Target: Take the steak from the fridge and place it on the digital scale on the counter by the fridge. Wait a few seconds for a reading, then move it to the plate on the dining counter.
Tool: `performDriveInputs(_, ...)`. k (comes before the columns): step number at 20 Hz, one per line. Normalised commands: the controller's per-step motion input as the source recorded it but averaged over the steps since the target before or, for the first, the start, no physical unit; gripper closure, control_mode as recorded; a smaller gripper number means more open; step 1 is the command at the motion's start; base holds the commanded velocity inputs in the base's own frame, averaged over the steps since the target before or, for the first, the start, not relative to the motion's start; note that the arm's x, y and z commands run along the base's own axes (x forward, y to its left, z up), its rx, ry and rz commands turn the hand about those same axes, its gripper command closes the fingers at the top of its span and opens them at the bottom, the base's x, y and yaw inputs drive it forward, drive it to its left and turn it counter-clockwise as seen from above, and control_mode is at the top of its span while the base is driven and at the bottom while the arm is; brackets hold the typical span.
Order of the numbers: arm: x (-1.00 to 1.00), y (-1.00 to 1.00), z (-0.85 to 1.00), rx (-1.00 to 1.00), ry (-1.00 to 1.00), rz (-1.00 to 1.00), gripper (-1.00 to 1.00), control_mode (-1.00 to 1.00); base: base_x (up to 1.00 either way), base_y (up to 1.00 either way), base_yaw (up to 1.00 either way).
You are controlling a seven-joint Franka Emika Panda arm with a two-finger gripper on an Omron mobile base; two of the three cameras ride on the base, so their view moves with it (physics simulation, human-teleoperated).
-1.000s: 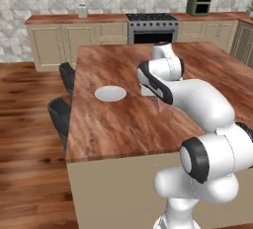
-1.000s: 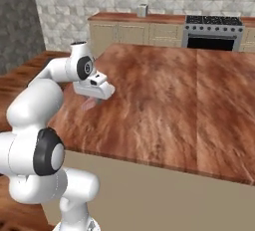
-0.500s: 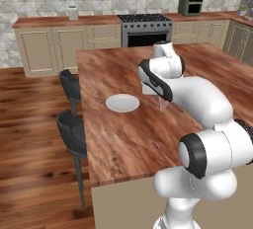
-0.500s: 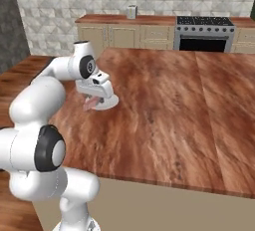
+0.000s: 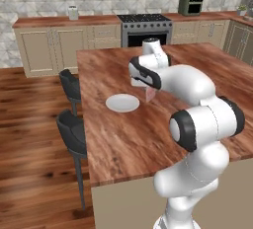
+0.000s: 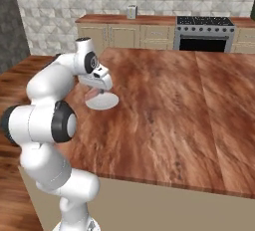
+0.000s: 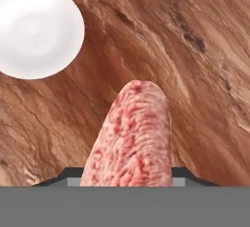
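Steak (image 7: 132,135) is hanging in the gripper (image 5: 148,91), fingers closing on its near end, above the dining counter (image 5: 197,75) and clear of the wood. Gripper is hovering just beside the plate (image 5: 122,103), which is lying bare on the slab near its left edge, two dark stools (image 5: 71,129) standing alongside.

Wide wood-grain dining counter (image 5: 148,134), beige base, plate (image 5: 122,103) flat on top nr left edge
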Motion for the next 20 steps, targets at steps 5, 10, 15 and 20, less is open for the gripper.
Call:
performDriveInputs(5,0.82,0.34,-0.34,0.02,-0.13,0.06,1.00,-1.00,0.00,0.00,0.00)
performDriveInputs(10,0.63,0.33,-0.70,0.01,-0.29,0.07,1.00,-1.00,0.00,0.00,0.00)
performDriveInputs(15,0.74,0.14,-0.52,0.00,-0.26,0.02,1.00,-1.00,0.00,0.00,0.00)
performDriveInputs(20,0.79,0.02,-0.16,0.00,-0.05,0.00,1.00,-1.00,0.00,0.00,0.00)
